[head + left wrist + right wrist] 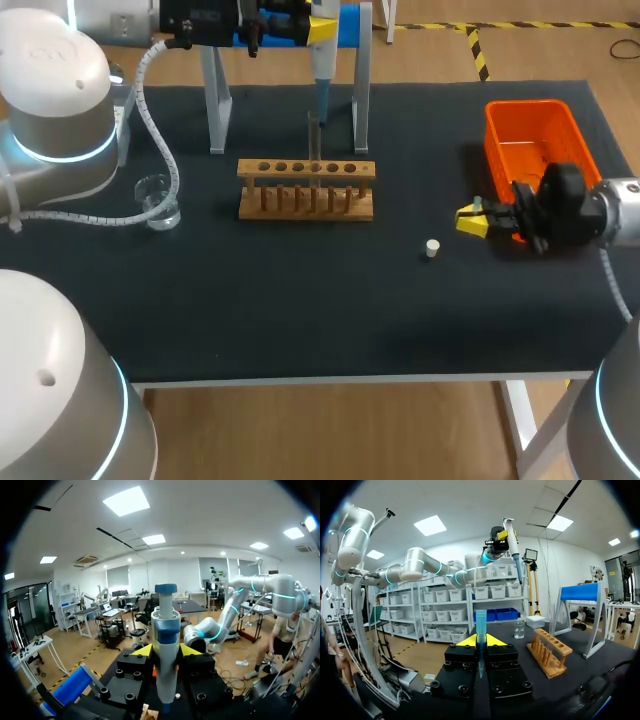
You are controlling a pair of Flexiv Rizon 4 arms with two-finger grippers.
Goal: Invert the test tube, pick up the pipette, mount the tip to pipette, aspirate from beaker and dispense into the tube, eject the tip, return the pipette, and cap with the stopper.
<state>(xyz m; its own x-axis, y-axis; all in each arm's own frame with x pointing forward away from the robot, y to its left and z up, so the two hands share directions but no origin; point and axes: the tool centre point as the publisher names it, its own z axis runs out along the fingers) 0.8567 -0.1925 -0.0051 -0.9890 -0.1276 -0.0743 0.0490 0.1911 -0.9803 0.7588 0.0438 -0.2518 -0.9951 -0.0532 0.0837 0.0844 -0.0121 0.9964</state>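
Note:
My left gripper point(318, 28) is high above the rack at the back, shut on the pipette point(322, 75), whose shaft points down. In the left wrist view the white and blue pipette point(166, 645) stands between the yellow tips of the left gripper point(166, 651). A test tube point(313, 145) stands upright in the wooden rack point(306, 190). My right gripper point(474, 219) hovers at the right, beside the orange bin, shut on a blue pipette tip point(481, 625). The white stopper point(432, 248) lies on the mat. The glass beaker point(158, 200) stands at the left.
An orange bin point(535, 145) sits at the back right, just behind my right gripper. The grey pipette stand point(362, 100) with a blue top bar straddles the area behind the rack. The right wrist view shows the rack point(549, 652) and beaker point(519, 629) ahead.

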